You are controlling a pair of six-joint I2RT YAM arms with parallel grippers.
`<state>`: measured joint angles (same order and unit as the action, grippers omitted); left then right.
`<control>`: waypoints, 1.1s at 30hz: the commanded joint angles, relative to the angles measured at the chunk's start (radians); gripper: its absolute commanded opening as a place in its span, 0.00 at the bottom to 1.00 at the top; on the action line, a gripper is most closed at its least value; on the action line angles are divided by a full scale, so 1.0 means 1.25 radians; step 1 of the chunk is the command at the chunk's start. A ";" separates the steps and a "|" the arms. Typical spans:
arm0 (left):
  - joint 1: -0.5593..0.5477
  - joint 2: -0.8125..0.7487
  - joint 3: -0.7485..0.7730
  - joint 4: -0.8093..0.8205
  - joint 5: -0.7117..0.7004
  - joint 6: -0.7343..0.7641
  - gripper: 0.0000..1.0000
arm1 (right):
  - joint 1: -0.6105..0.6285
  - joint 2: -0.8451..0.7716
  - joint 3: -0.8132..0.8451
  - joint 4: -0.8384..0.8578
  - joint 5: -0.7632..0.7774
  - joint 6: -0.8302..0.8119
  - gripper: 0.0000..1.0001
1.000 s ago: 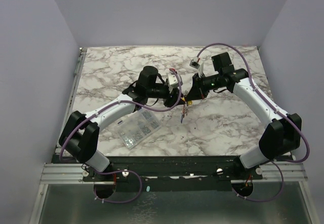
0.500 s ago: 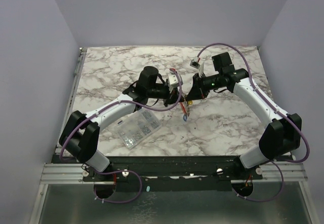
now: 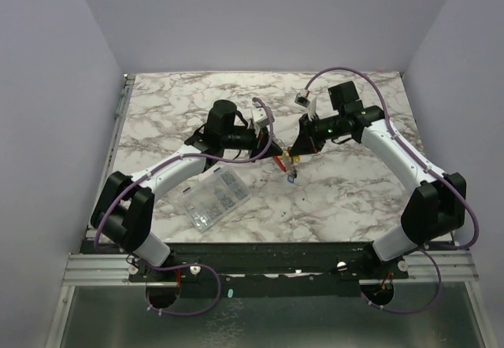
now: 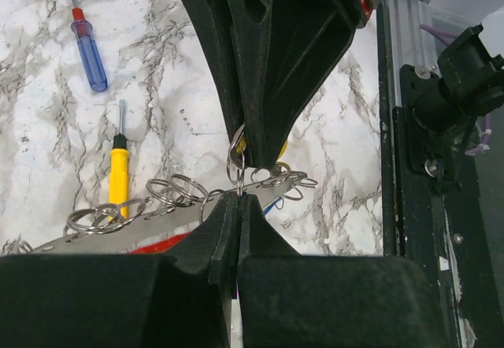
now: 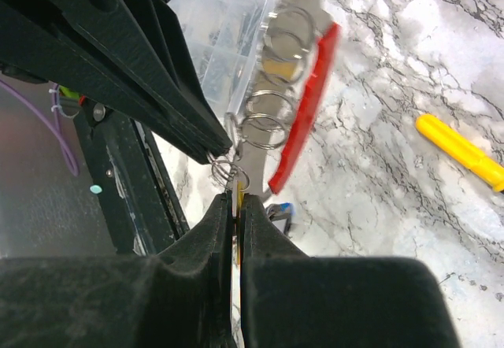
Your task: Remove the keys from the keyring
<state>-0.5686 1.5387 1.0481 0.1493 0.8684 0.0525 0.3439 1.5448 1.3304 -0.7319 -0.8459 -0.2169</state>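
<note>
The keyring hangs between my two grippers: a grey metal bar [image 4: 169,210] carrying several split rings, with a red band [image 5: 309,104] beside it. In the top view the keyring [image 3: 279,162] shows above the table's middle. My left gripper [image 4: 238,197] is shut on one split ring at the bar's edge. My right gripper [image 5: 238,198] is shut on a yellow-tagged key [image 5: 239,192] held by a ring at the same spot. The two grippers' tips nearly touch. A blue-tagged key [image 5: 279,210] dangles below. In the top view my left gripper [image 3: 271,157] and right gripper [image 3: 290,154] meet tip to tip.
A clear compartment box [image 3: 214,197] lies on the marble table [image 3: 354,190] near the left arm. In the left wrist view a yellow-handled screwdriver [image 4: 118,171] and a blue-and-red screwdriver [image 4: 90,49] lie on the table below the keyring. The metal front rail [image 3: 268,268] runs along the near edge.
The left arm has shifted only slightly to the left. The keyring's red band now shows between the two grippers, and the dangling keys have shifted slightly right.
</note>
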 commanded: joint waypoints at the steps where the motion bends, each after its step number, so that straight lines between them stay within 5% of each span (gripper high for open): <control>1: 0.025 -0.043 -0.010 0.095 0.051 -0.038 0.00 | -0.011 0.018 0.020 -0.031 0.053 -0.008 0.01; 20: 0.029 -0.037 -0.061 0.122 0.014 -0.046 0.01 | -0.026 0.000 0.066 -0.020 -0.014 0.021 0.01; 33: -0.007 -0.014 -0.030 0.089 -0.030 -0.003 0.41 | -0.027 0.018 0.063 -0.020 -0.049 0.037 0.01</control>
<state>-0.5716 1.5242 0.9897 0.2863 0.8619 0.0051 0.3164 1.5711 1.3827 -0.7506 -0.8707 -0.1791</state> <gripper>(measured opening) 0.352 0.074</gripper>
